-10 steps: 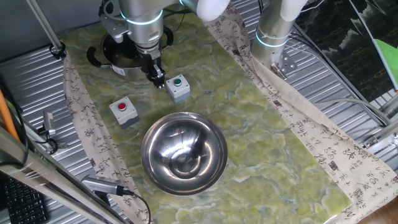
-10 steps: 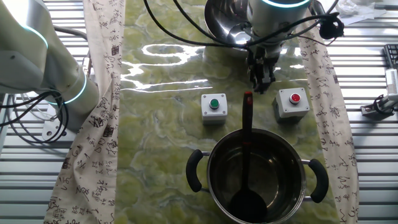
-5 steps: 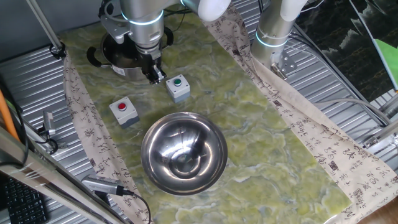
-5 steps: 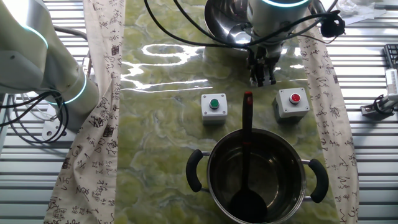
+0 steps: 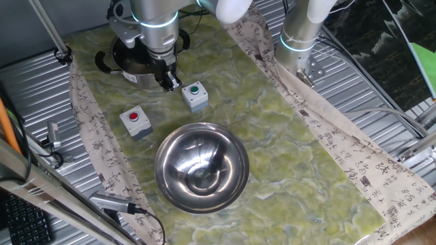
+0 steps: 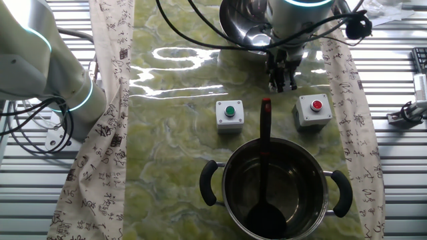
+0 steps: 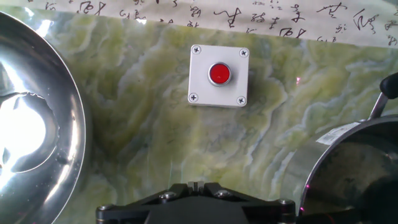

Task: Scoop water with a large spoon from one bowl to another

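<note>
The large spoon [image 6: 265, 137], black with a red tip on its handle, leans in the small black-handled pot [image 6: 303, 175], its ladle end at the pot's bottom and its handle over the far rim. My gripper [image 6: 281, 84] hangs shut and empty above the mat between the pot and the wide shiny bowl [image 6: 237, 23], just past the spoon's red tip. In one fixed view the gripper [image 5: 171, 84] is beside the pot [image 5: 129, 64], and the wide bowl [image 5: 174, 153] sits nearer the front. The hand view shows the wide bowl [image 7: 59, 87] at left with rippled glints, and the pot [image 7: 348, 162] at right.
A grey box with a red button [image 6: 313, 109] and one with a green button [image 6: 229, 113] stand on the green marbled mat between the two vessels. The red one lies off to one side of the hand [image 7: 219, 76]. A second arm's base [image 5: 300, 41] stands at the mat's edge.
The gripper has held still for the last half second. The spoon, pot and bowl have not moved.
</note>
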